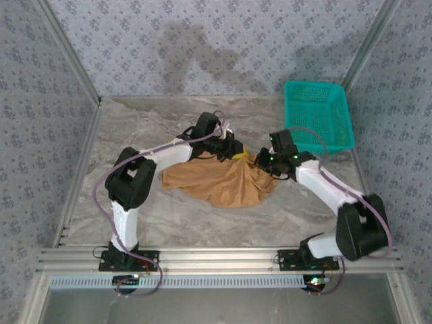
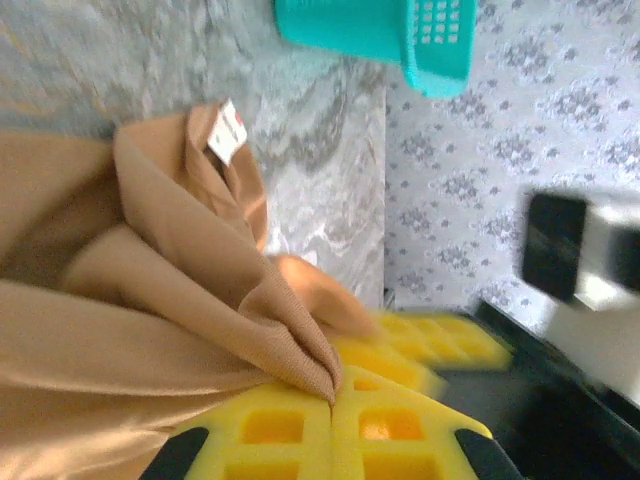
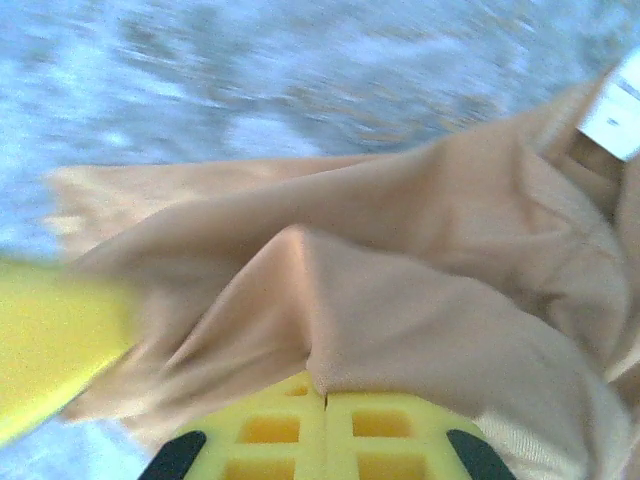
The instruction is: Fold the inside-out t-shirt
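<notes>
The inside-out t-shirt (image 1: 223, 181) is a caramel-brown heap on the marble table, bunched and lifted at its far edge. My left gripper (image 1: 231, 150) is shut on a fold of the cloth; in the left wrist view its yellow jaws (image 2: 333, 397) pinch a ribbed edge of the shirt (image 2: 150, 300). The white label (image 2: 228, 132) hangs just beyond. My right gripper (image 1: 260, 160) sits close beside the left one and is shut on another fold (image 3: 325, 393) of the shirt (image 3: 430, 300). The label (image 3: 615, 112) shows at the upper right of the right wrist view.
A teal mesh basket (image 1: 317, 116) stands at the back right of the table, also visible as the basket (image 2: 380, 30) in the left wrist view. Patterned walls and metal frame rails enclose the table (image 1: 135, 128). The two grippers are almost touching.
</notes>
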